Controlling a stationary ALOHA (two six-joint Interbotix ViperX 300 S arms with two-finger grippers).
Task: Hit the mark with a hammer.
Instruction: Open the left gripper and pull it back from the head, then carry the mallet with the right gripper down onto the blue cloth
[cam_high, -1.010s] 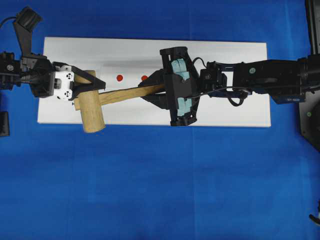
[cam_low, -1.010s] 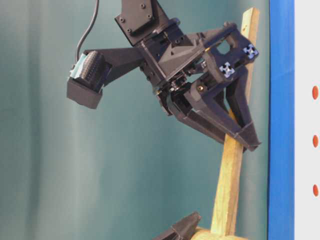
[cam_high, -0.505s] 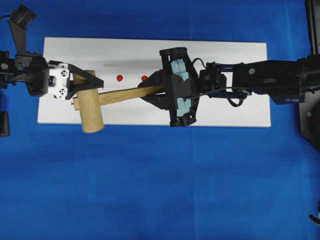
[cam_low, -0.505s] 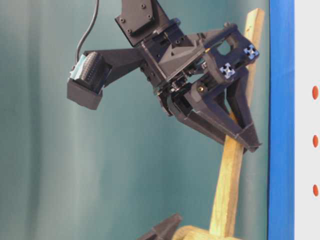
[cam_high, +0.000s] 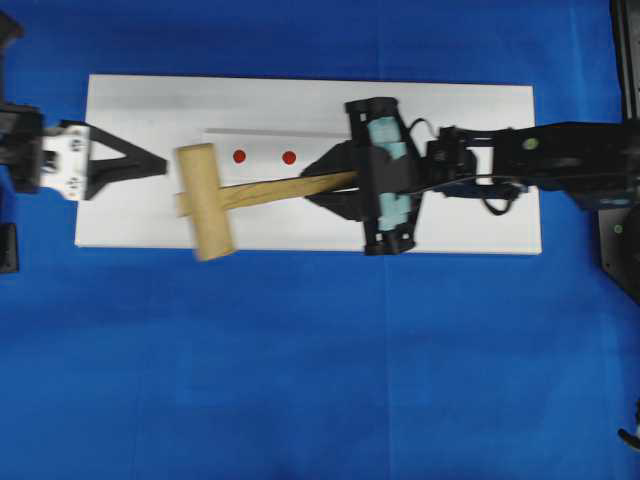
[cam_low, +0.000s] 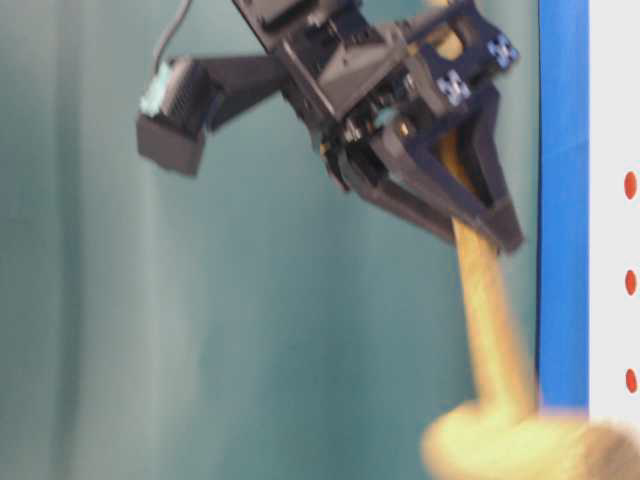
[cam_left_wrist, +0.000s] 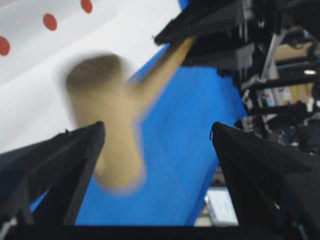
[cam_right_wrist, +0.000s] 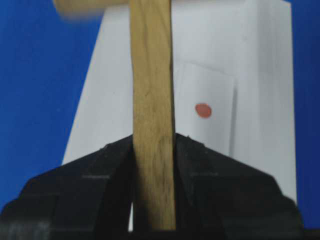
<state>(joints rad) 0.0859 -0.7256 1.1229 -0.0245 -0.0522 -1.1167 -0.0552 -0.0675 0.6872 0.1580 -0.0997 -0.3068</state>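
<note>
Two arms are in view, and only one has hold of the hammer. Nearest, in the right wrist view, the right tool is seen clamped on the flat wooden handle, both fingers pressed against its sides. The handle runs away from that tool toward the cylindrical head, which is blurred in the table-level and left wrist views; from this it is judged that the hammer is in motion. In the overhead view the head lies over the white board, just left of the two red marks that show there; a third is seen in the other views. Contact between head and mark is not shown, so the strike itself is judged not yet done. The handover, however, appears complete.

Farthest from the right arm, the left tool stands wide open and holds nothing; it is only a short gap from the head, at the left edge of the board. The blue worktop carries the board.

Against the frame of a second ago, three differences are recorded. The left tool was then around the head; it has since opened and drawn back to the left. The right tool and hammer have shifted to the right. The head has moved nearer the red marks.
</note>
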